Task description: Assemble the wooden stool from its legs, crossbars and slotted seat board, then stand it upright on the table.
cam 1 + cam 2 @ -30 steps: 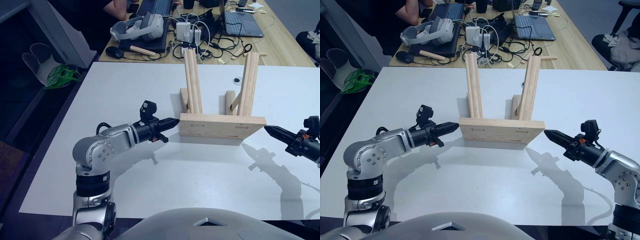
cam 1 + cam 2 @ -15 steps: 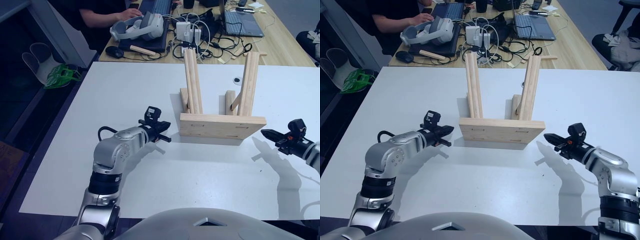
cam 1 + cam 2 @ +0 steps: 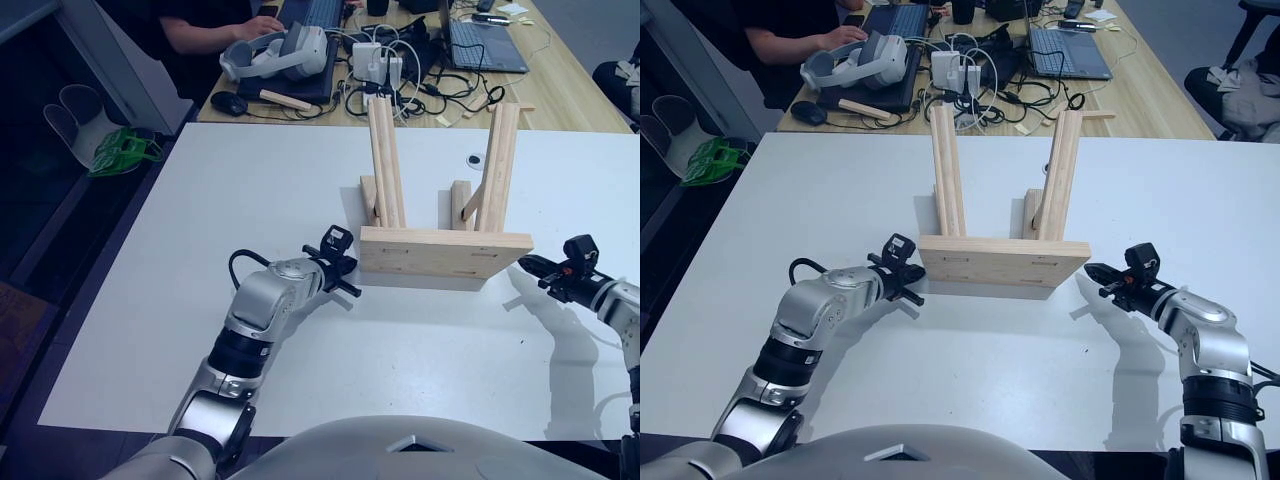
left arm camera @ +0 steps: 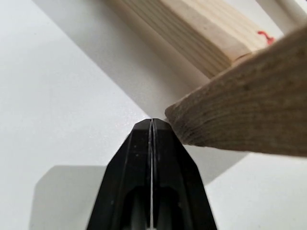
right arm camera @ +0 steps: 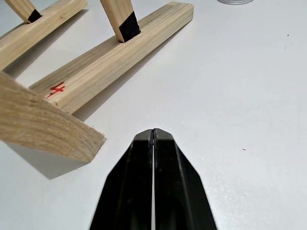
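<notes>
- While the stool [image 3: 445, 250] lies tipped on its side in the middle of the frame, its seat board [image 3: 1002, 262] stands on edge on the white bench [image 3: 250, 180].
- Four legs [image 3: 385, 165] run from the board toward the top of the frame, two low by the bench and two raised above it, with short crossbars [image 3: 462, 200] between them.
- At the board's lower left corner sits the left end effector [image 4: 151, 122], fingers pressed together on nothing, tip just beside the wood; contact cannot be told.
- Off the board's lower right corner, the right end effector [image 5: 153, 132] is likewise closed and empty, near the corner but apart from it.
- Along the top edge, a wooden bench carries a headset [image 3: 275, 55] and a laptop [image 3: 485, 45].
</notes>
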Controlling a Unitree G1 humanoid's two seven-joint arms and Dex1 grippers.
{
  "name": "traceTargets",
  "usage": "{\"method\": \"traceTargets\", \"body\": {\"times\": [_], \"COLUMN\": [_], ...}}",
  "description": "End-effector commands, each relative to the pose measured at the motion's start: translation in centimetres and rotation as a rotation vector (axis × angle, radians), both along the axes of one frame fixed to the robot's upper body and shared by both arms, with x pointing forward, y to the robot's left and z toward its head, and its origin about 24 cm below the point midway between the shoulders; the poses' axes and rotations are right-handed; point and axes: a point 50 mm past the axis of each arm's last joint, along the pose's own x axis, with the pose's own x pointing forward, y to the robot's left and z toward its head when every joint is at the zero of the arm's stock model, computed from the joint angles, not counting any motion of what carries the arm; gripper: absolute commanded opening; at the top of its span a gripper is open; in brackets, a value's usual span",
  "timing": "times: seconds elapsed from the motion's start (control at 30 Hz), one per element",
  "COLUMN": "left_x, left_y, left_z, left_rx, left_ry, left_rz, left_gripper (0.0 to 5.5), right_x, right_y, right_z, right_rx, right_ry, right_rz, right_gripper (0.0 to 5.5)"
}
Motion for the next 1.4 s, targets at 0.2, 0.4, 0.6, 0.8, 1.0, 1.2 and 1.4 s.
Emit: {"method": "traceTargets", "body": {"times": [0.2,0.4,0.6,0.8,1.0,1.2,1.4], "left_x": [-0.2,-0.1,-0.1,0.1,0.0,0.0,0.0], "left_y": [0.3,0.3,0.2,0.1,0.2,0.2,0.2], "left_z": [0.2,0.4,0.5,0.7,0.7,0.7,0.8], "left_rx": [0.011,0.003,-0.004,-0.008,-0.006,-0.007,-0.012], "left_ry": [0.029,0.028,0.024,0.021,0.022,0.021,0.023], "left_rz": [-0.059,-0.056,-0.056,-0.06,-0.058,-0.055,-0.054], "left_gripper": [0.02,0.02,0.02,0.02,0.02,0.02,0.02], "right_x": [-0.8,-1.1,-0.1,0.2,-0.2,-0.4,-0.5], "right_y": [0.8,1.5,2.0,3.0,2.9,2.5,2.5], "right_z": [-0.8,-1.8,-1.9,-2.1,-2.2,-2.3,-2.1], "right_rx": [-0.007,0.033,0.115,0.132,0.119,0.091,0.112], "right_ry": [0.073,0.105,0.066,0.036,0.062,0.08,0.078], "right_rz": [0.07,0.093,0.091,0.125,0.147,0.147,0.151], "right_gripper": [0.0,0.0,0.0,0.0,0.0,0.0,0.0]}}
